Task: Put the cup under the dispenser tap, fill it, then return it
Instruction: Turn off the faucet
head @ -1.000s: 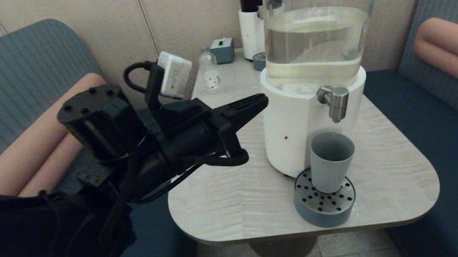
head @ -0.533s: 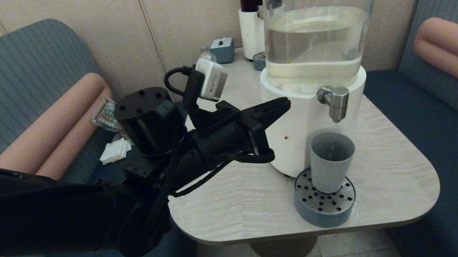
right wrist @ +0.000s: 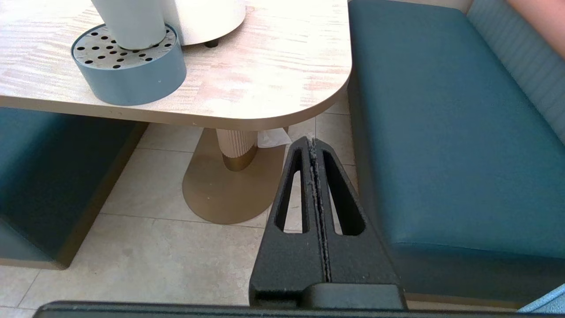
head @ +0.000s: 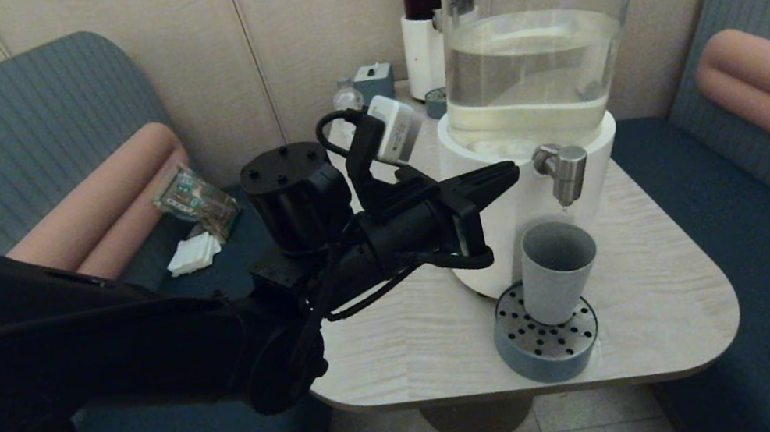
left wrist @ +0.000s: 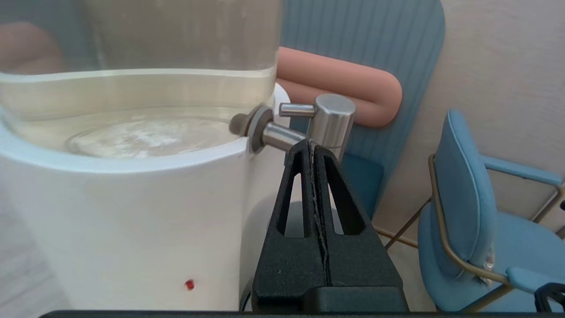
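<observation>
Nearest me, the right gripper hangs low off the tabletop's near right corner, over floor tiles beside the bench seat. Its fingers are pressed together on nothing; I read it as parked. It does not show in the head view.

On the tabletop, the round tray with the perforated metal top carries the cup. The cup stands upright on the tray, directly below the dispenser tap, apart from the nozzle. So the placing step looks done. I judge the filling step is in hand.

The left gripper reaches in from my left, level with the tap and just beside it. Fingers are closed tip to tip, empty. In the left wrist view the tips sit right in front of the tap's steel body; I cannot tell whether they touch it.

Next move, as I judge it: press or turn the tap's small handle with the closed tips. It calls for a short, careful push, because the handle is a small stub and the steel looks slippery.

Hard to make out:
- Whether any water is in the cup; its inside looks dark and dry from the head view, but I cannot see the bottom.
- Which way the handle opens.
- The slimmer dark dispenser behind is half hidden by the big clear tank.
</observation>
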